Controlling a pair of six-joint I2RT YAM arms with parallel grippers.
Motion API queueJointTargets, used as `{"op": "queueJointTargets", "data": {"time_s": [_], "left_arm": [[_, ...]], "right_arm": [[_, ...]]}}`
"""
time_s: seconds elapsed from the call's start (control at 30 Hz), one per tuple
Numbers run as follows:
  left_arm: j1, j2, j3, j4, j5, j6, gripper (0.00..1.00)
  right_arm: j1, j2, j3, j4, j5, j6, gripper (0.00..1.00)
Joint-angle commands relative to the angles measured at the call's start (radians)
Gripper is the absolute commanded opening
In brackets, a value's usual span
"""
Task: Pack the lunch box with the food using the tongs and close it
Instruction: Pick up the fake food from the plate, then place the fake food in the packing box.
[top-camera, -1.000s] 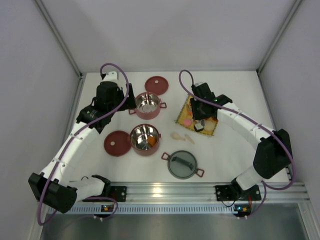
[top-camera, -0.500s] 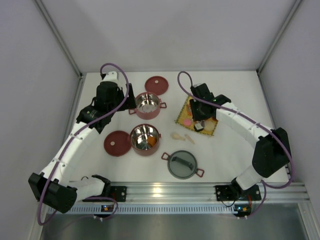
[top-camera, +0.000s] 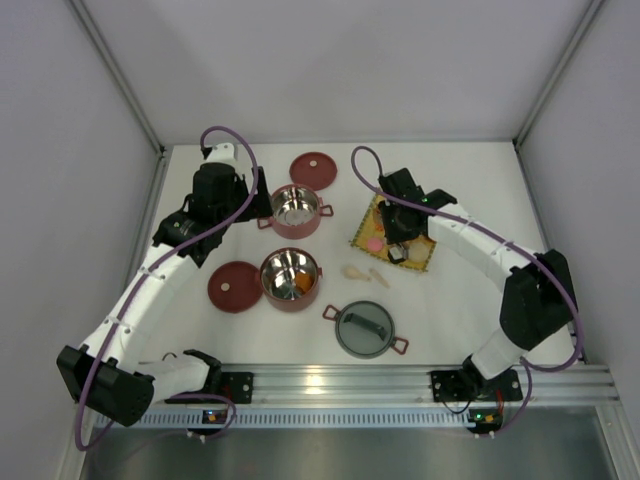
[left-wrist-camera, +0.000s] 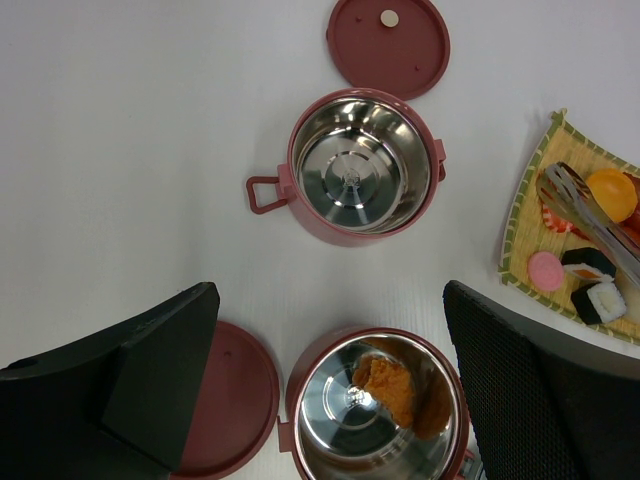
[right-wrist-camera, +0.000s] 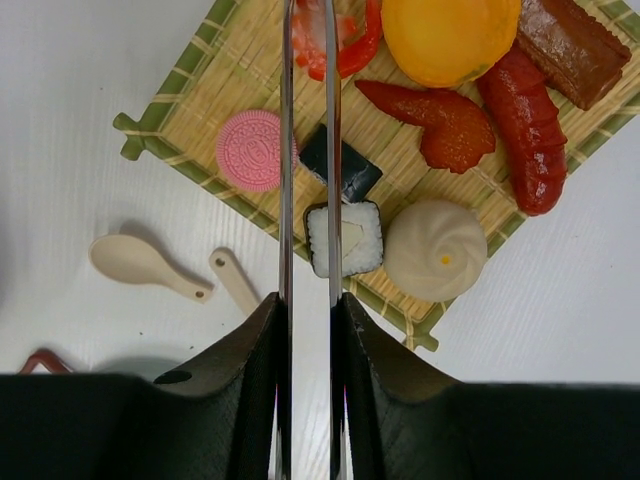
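White surface (top-camera: 460, 300), boxed in by pale grey wall panels (top-camera: 350, 70) on three sides, with an aluminium rail (top-camera: 330, 380) along the near edge where both arm bases are bolted.

My right hand (right-wrist-camera: 307, 305) is closed on the tongs (right-wrist-camera: 287, 200). Their two thin arms run forward from between its fingers, narrowly apart, over the yellow woven mat (right-wrist-camera: 230, 90) directly beneath. Their tips pass out of the wrist view.

On the mat, the food lies under and to either side of the tong arms. A black-and-white sushi roll (right-wrist-camera: 343, 238) sits just ahead of the fingers, a pink biscuit (right-wrist-camera: 250, 150) to their left, and a white bun (right-wrist-camera: 436, 250) to their right. Two cream spoons (right-wrist-camera: 140, 262) lie off the mat, left of this hand.

My left hand (left-wrist-camera: 328, 300) hangs with its fingers spread wide and holds nothing. The lunch box lies in parts below it:
- a bowl with an orange piece inside (left-wrist-camera: 330, 425) between the fingers
- an empty bowl (left-wrist-camera: 350, 180) ahead of the fingers
- one flat red lid (left-wrist-camera: 388, 45) beyond the empty bowl
- a second red lid (left-wrist-camera: 235, 400) beside the left finger

A grey domed lid (top-camera: 365, 330) rests near the rail, apart from both hands.
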Motion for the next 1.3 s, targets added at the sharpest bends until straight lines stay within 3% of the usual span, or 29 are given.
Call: {"op": "queueJointTargets", "data": {"time_s": [0.0, 0.3, 0.6, 1.07, 1.27], "left_arm": [[-0.002, -0.021, -0.007, 0.011, 0.0, -0.004, 0.99], [-0.003, -0.018, -0.009, 0.011, -0.002, -0.004, 0.99], [-0.003, -0.013, -0.009, 0.013, 0.003, -0.011, 0.99], [-0.003, -0.019, -0.009, 0.011, -0.005, -0.007, 0.99], [-0.003, -0.019, -0.009, 0.013, 0.0, -0.011, 0.99]], "right_arm": [[0.015, -0.056, 0.037, -0.031, 0.03, -0.005, 0.17], [0.015, -0.15, 0.117, -0.075, 0.029, 0.005, 0.17], [0.034, -0.232, 0.143, -0.091, -0.087, 0.023, 0.16], [0.443, -0.288, 0.157, -0.098, -0.083, 0.139, 0.16], [0.555, -0.277, 0.146, -0.078, -0.086, 0.184, 0.16]]}}
